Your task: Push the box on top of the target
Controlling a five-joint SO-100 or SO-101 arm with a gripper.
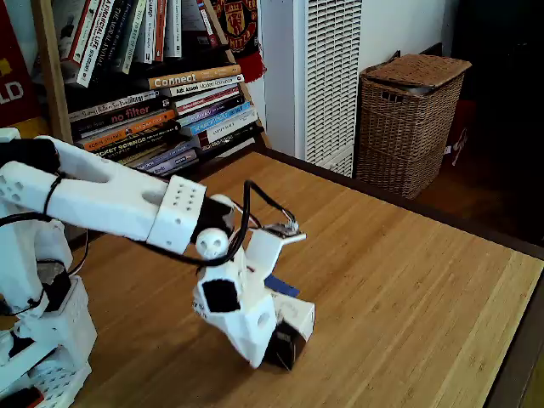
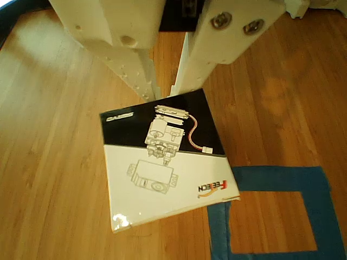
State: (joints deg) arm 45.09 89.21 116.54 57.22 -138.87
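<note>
The box [image 2: 165, 162] has a black and white top with a line drawing and lies askew on the wooden table. Its lower right corner overlaps the top left corner of the target [image 2: 271, 179], a hollow square of blue tape. My gripper [image 2: 165, 96] stands at the box's far edge, its two white fingers [image 2: 138, 65] a narrow gap apart with nothing between them. In the fixed view the gripper [image 1: 259, 353] points down beside the box [image 1: 293, 327]. A bit of the target's blue tape [image 1: 282, 287] shows behind it.
The arm's base [image 1: 34, 340] stands at the table's left. Behind the table are a bookshelf [image 1: 153, 93], a white slatted unit [image 1: 327, 76] and a wicker basket [image 1: 408, 119]. The table's dark edge [image 1: 514, 357] runs along the right.
</note>
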